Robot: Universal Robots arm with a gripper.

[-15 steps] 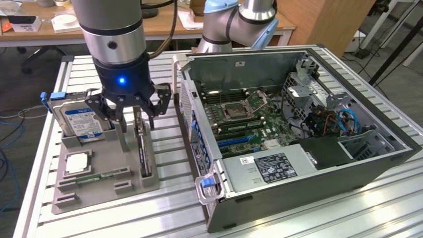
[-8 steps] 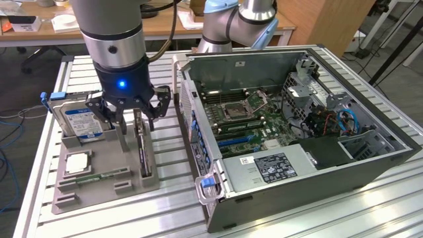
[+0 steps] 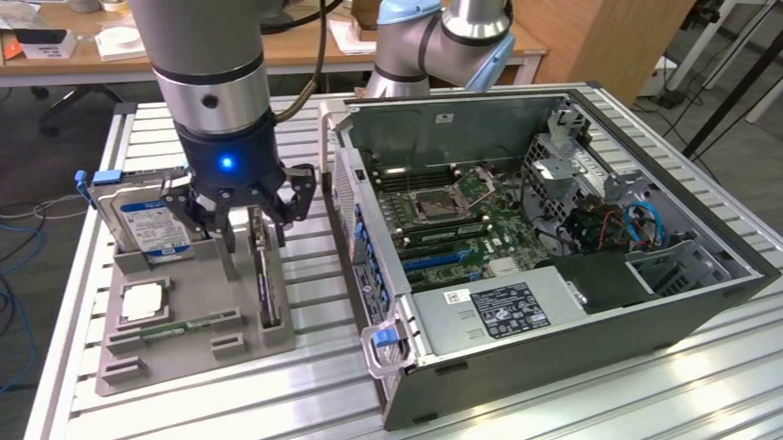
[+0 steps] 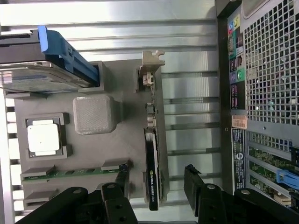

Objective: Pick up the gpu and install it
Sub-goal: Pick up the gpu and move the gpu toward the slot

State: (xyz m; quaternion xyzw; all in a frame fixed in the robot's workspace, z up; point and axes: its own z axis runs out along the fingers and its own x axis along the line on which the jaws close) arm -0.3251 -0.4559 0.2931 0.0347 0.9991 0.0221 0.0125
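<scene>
Straddling flat dark gpu (image 4: 152, 158), tool (image 4: 157, 171) spread wide

A slatted aluminium table (image 3: 636, 399) carries a grey parts holder (image 3: 171, 356) beside an open computer case (image 3: 648, 316).

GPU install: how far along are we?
Done: nothing moved yet. The thin dark GPU card with a silver bracket stands on edge in the grey plastic parts holder. In hand: the open black gripper has a finger on each side of the card, not closed on it. Left: pickup and install. The card is not in the open grey computer case.
</scene>
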